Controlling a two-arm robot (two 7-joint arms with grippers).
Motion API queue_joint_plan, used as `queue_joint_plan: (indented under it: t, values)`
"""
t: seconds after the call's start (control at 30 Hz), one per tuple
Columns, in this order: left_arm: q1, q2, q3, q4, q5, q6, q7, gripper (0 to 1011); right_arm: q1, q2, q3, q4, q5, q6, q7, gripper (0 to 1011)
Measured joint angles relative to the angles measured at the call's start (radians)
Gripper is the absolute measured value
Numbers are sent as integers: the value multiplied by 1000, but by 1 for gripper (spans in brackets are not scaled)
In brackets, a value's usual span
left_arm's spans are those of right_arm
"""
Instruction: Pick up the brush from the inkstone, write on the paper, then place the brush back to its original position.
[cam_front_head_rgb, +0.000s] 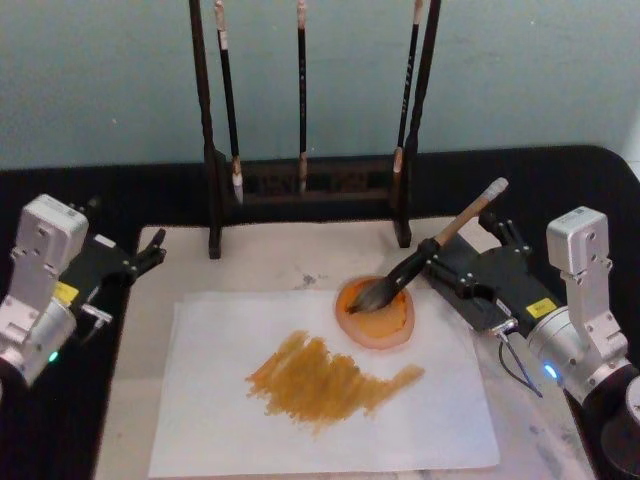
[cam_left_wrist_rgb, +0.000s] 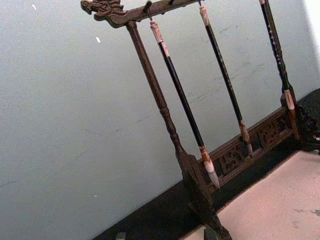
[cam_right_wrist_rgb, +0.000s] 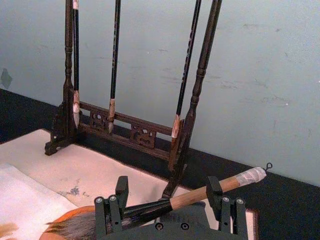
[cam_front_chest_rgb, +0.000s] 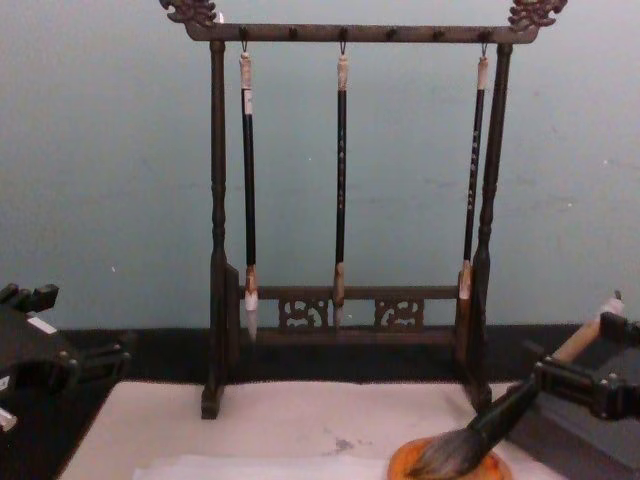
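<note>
The left tool (cam_front_head_rgb: 150, 250) hangs at the left edge of the worktop (cam_front_head_rgb: 130, 400), well apart from the task's things; its fingers are wide.

The paper (cam_front_head_rgb: 420, 420) lies flat on the pale mat (cam_front_head_rgb: 270, 255) and carries a broad orange-brown ink smear (cam_front_head_rgb: 330, 380). Behind the mat, a dark wooden brush rack (cam_front_chest_rgb: 345, 33) holds three thin dark brushes (cam_front_chest_rgb: 341, 180) hanging by their caps.

The inkstone (cam_front_head_rgb: 385, 330), a round orange dish, sits on the far right part of the paper. It contains the bristles of the brush (cam_front_head_rgb: 440, 240), which rest inside it; the handle slants up and to the right.

The right tool (cam_right_wrist_rgb: 167, 202) is set wide, with the brush lying crosswise past the tips of both fingers, not between them.
</note>
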Motion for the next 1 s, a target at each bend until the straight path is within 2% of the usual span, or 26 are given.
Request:
queue_joint_plan:
  t: [1.0]
  values:
    - [0, 0, 0, 0, 0, 0, 0, 1010, 0, 0, 0, 0, 0, 0, 0, 1000]
